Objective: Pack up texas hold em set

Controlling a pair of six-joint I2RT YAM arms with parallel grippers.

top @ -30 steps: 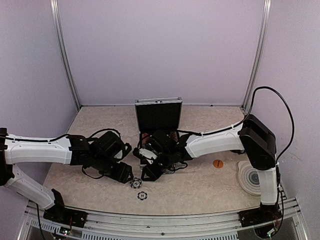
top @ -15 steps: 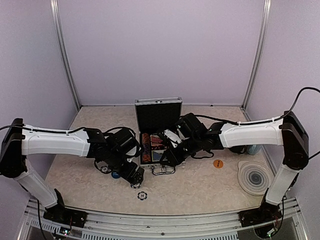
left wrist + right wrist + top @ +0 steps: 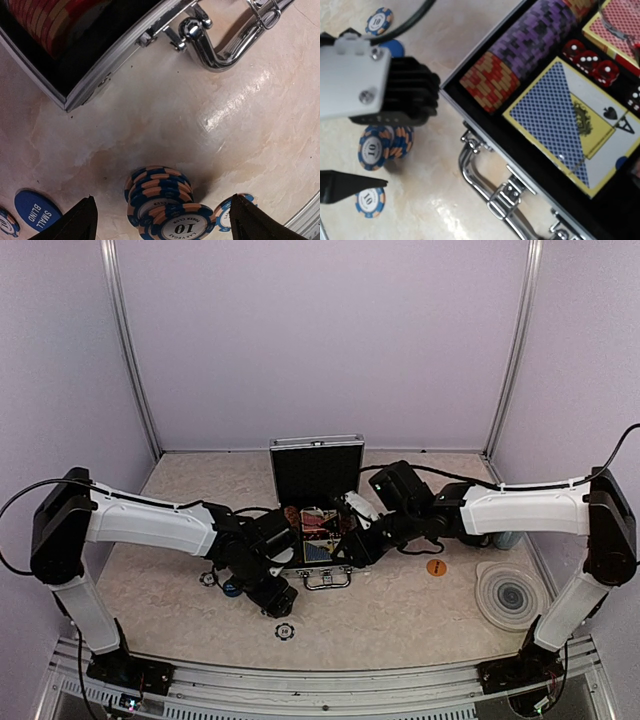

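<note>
The silver aluminium case sits open in the middle of the desk, with its lid standing upright behind it. The right wrist view shows the black inside well. A row of purple chips runs toward the top of the frame, ending in red-and-yellow chips. Next to them lies a blue card deck showing an ace of spades. Red dice lie above it, and a red deck sits in the upper right corner. The chrome handle sticks out from the case's front edge toward the bottom of that frame.

Just outside the case, near the handle, a short stack of blue-and-orange "10" chips stands on the desk. The left tool is spread wide, released, with a finger on either side of the stack and neither one touching it. A single "10" chip lies flat close by, and a blue "SMALL BLIND" button lies at the lower left of the left wrist view.

The right tool hangs over the case's front right part. Only one of its fingers shows, but the tool is partly open.
</note>
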